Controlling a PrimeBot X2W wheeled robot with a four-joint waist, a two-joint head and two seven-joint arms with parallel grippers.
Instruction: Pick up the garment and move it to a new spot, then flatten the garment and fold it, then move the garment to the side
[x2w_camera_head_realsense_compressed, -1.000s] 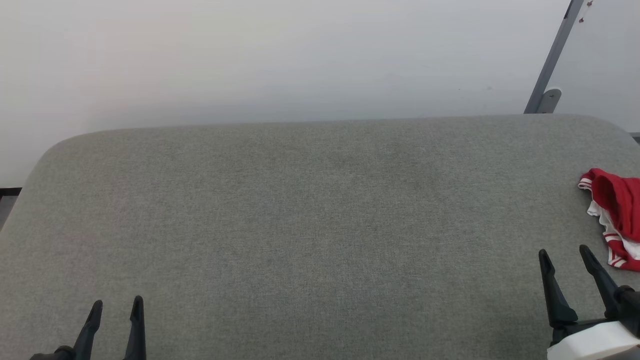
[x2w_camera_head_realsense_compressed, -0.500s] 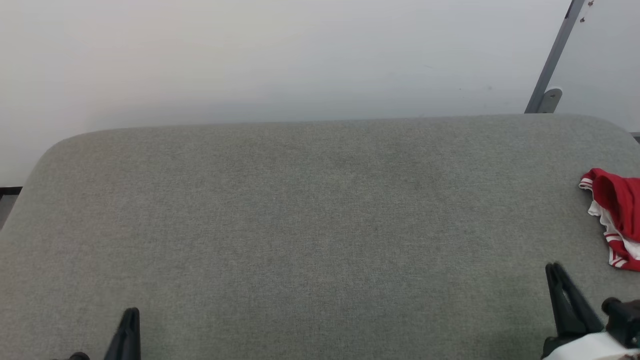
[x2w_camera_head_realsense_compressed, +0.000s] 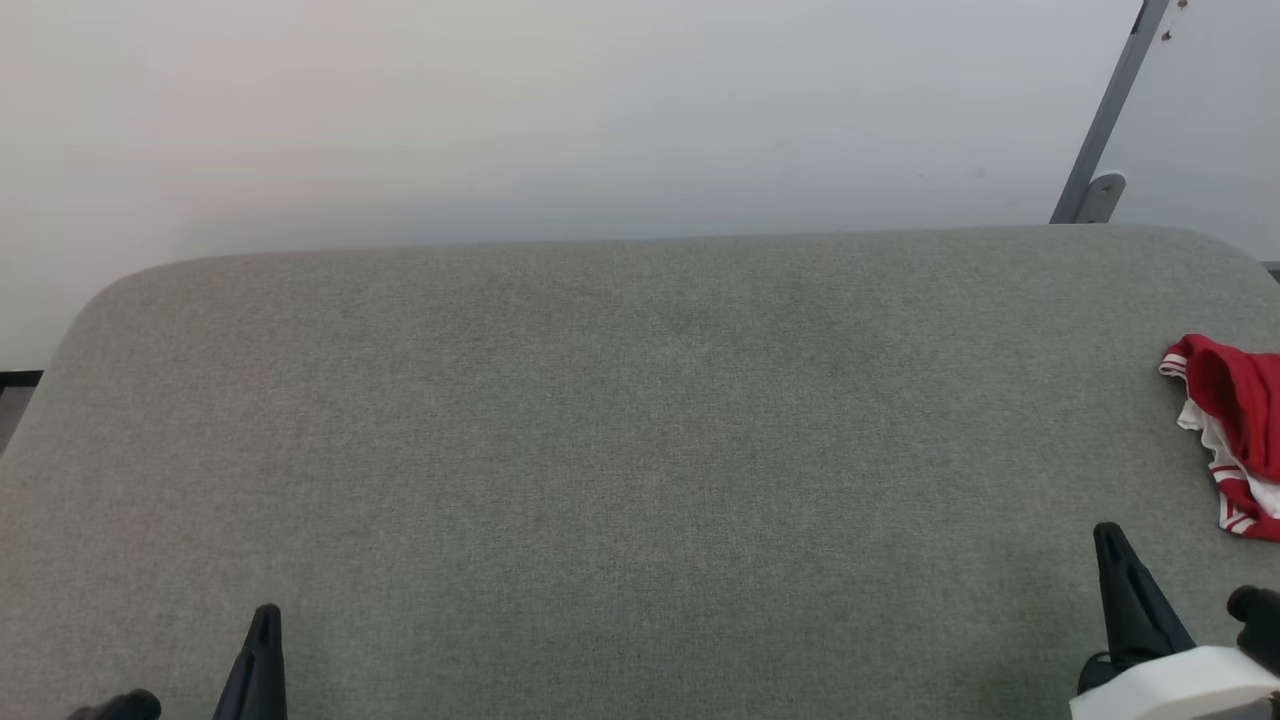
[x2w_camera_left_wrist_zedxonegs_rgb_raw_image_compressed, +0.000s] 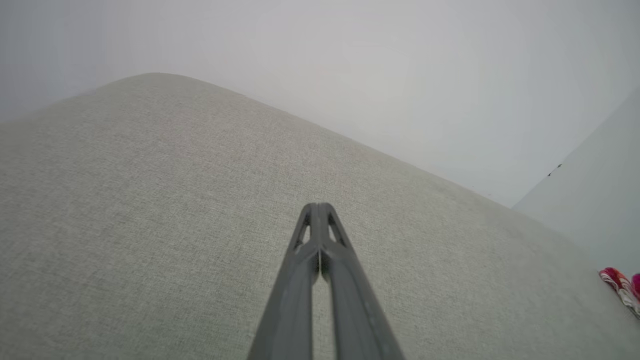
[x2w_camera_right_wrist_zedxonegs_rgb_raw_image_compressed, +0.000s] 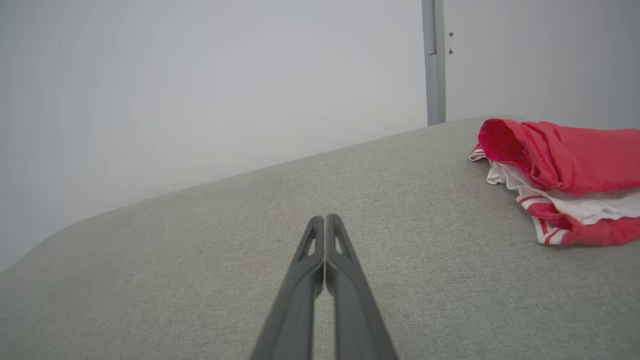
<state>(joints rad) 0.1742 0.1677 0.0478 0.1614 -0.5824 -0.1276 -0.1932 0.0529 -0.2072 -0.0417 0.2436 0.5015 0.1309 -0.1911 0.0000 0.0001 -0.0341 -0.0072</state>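
Left pincer (x2w_camera_left_wrist_zedxonegs_rgb_raw_image_compressed: 318, 206): fully closed, long dark fingers (x2w_camera_left_wrist_zedxonegs_rgb_raw_image_compressed: 292, 300) pressed together tip to tip, nothing between them, over bare cloth at the near left of the tabletop (x2w_camera_head_realsense_compressed: 640, 420); raised clear of the surface. Right pincer (x2w_camera_right_wrist_zedxonegs_rgb_raw_image_compressed: 325, 217): likewise clamped together on nothing, at the near right, pale forearm casing (x2w_camera_head_realsense_compressed: 1170, 685) behind it, tips aimed to the left of the garment (x2w_camera_right_wrist_zedxonegs_rgb_raw_image_compressed: 565, 160) and apart from it.

Fingers slim and tapering, matt dark plastic, with slotted openings near the tips.

Garment loosely folded in a layered bundle at the far right of the tabletop, cut off by the head view's border: bright red fabric folded over white cloth, red-and-white striped bands along the lower edge.

Tabletop wide, rounded at the corners, covered in grey-green woven fabric of fine grain. Behind it, a plain pale wall (x2w_camera_head_realsense_compressed: 500, 120) and a slanted grey metal post (x2w_camera_head_realsense_compressed: 1110, 110).
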